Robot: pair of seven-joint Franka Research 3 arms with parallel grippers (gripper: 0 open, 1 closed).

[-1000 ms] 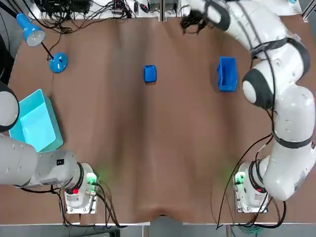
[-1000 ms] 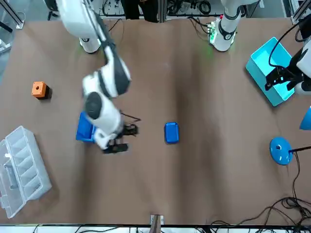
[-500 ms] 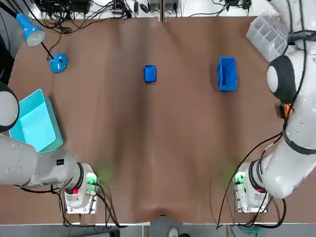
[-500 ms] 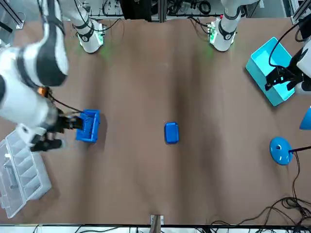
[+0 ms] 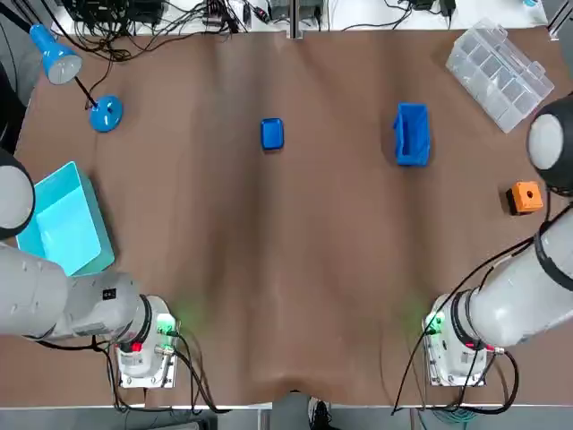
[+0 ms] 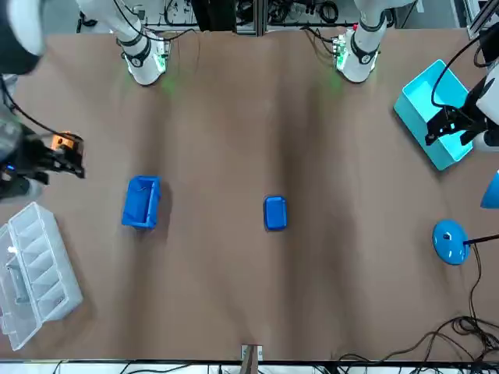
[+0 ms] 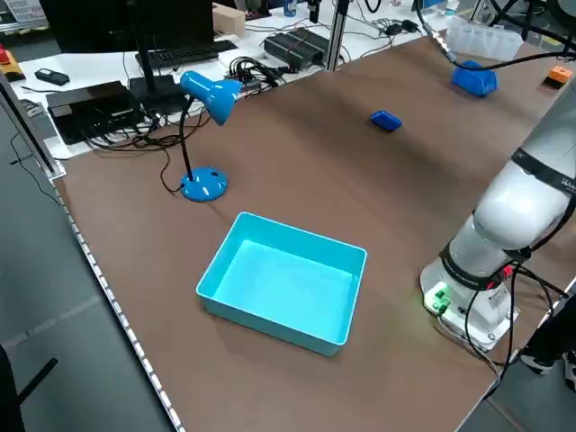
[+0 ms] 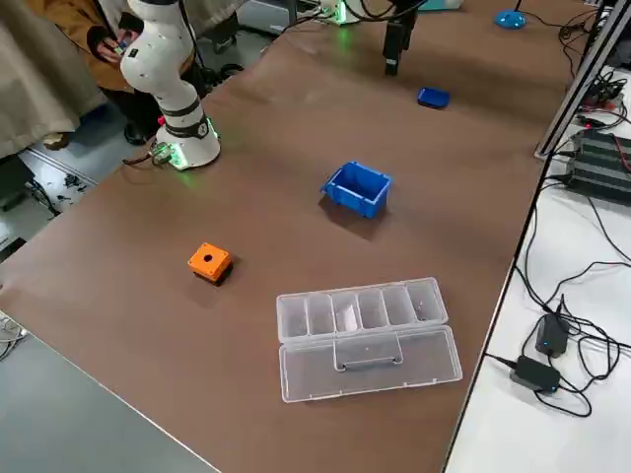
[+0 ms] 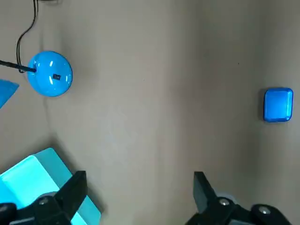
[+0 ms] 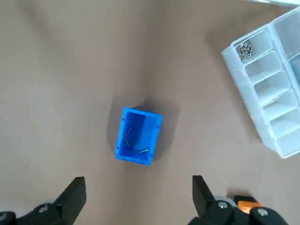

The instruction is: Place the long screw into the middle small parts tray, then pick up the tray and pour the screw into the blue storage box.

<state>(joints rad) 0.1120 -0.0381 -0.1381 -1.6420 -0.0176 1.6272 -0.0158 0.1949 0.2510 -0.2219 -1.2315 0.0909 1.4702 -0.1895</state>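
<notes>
The blue storage box (image 5: 412,134) stands at the table's far right; in the right wrist view the box (image 10: 138,136) holds three thin screws. A small blue tray (image 5: 272,133) lies flat at the far middle. My right gripper (image 6: 47,164) hangs open and empty high over the table's right edge, beside an orange block (image 6: 62,142). Its fingers (image 10: 75,197) are spread wide, well back from the box. The left gripper (image 6: 451,125) hovers open and empty above the teal bin (image 6: 437,109), and the tray (image 9: 278,105) lies far beyond it.
A clear compartment organizer (image 5: 501,61) sits at the far right corner, with small parts in one cell (image 10: 244,48). The orange block (image 5: 526,197) lies near the right edge. A blue desk lamp (image 5: 105,114) stands at the far left, by cables along the back edge.
The right arm has swung from the far middle of the table out to the right edge, past the blue box, uncovering the organizer and the orange block. The left arm has not moved.
</notes>
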